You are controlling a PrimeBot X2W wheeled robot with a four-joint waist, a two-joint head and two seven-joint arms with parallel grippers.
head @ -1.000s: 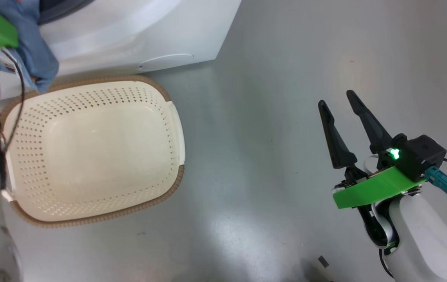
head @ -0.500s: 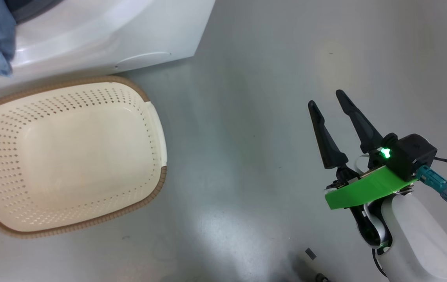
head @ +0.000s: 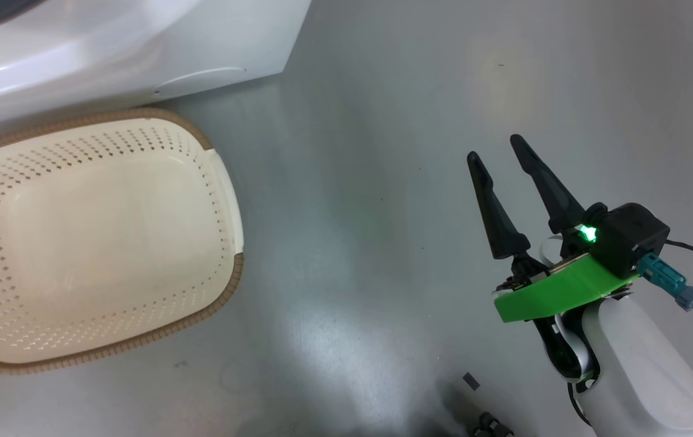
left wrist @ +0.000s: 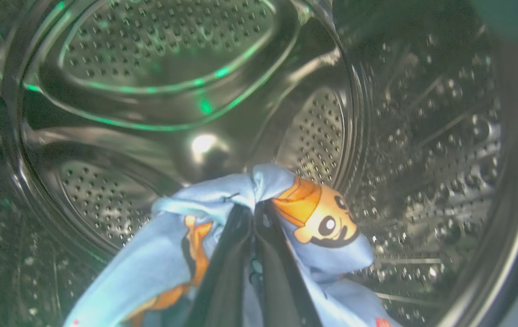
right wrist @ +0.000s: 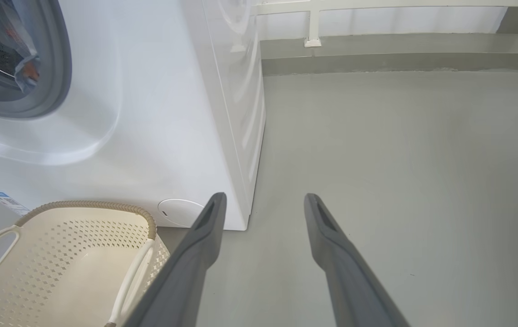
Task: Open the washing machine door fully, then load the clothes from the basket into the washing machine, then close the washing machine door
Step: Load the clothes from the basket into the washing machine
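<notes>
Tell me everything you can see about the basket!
The basket is cream-white plastic, rectangular with rounded corners, and dotted with rows of small holes. A brown woven-looking band runs round its rim, and pale handles sit at its short ends. It stands upright on the grey floor, close in front of the white washing machine; whether the two touch is unclear. Its inside looks empty.

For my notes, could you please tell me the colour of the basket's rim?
Basket rim: woven-look brown, best in the head view.
</notes>
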